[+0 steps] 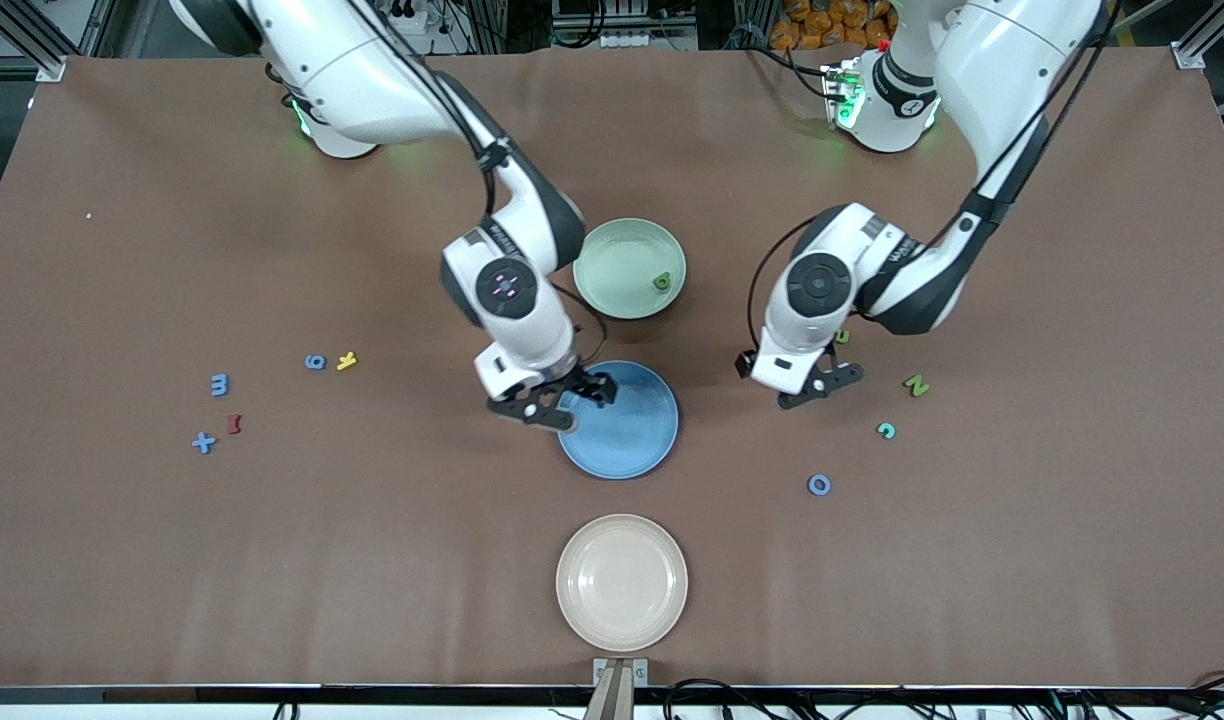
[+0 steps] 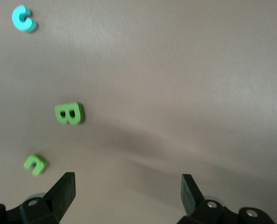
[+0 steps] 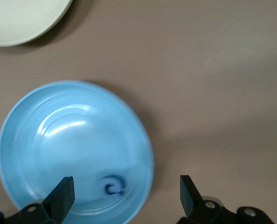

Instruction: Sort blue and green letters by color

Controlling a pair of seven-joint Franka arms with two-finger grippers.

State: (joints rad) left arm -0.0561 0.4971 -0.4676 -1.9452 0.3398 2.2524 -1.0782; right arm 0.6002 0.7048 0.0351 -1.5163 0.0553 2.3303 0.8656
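Blue and green letters, tiny flat foam pieces, lying scattered at both ends of brown cloth-covered table (image 1: 972,600).

Toward right arm's end: blue "m" (image 1: 220,384), blue "6" (image 1: 315,362), blue "x" (image 1: 203,443), plus stray yellow letter (image 1: 346,361) and dark red letter (image 1: 235,424), not part of the sort.

Toward left arm's end: green "N" (image 1: 916,385), teal "c" (image 1: 885,431), blue "O" (image 1: 819,485); left wrist view also showing green "B" (image 2: 69,113) and a smaller green piece (image 2: 35,164) just ahead of the fingers.

Already sorted: one green letter (image 1: 662,282) lying in pale green bowl (image 1: 612,250) at table centre; one small dark blue curl-shaped piece (image 3: 113,185) lying in round blue plate (image 1: 642,450), nearer the front camera than the bowl. Cream plate (image 1: 622,620) by the front edge holding nothing.

Right gripper (image 1: 550,398) hovering over blue plate's rim, jaws spread wide, gripping nothing. Judging a blue drop as just finished.

Left gripper (image 1: 820,385) hanging low over bare cloth beside the green pieces, jaws released, nothing between them. Judging green pick as the step in hand.

Next move calling for: centring left fingers astride one green piece, descending to the cloth, pinching its thin edges; sending right arm toward the blue cluster, avoiding yellow and red.
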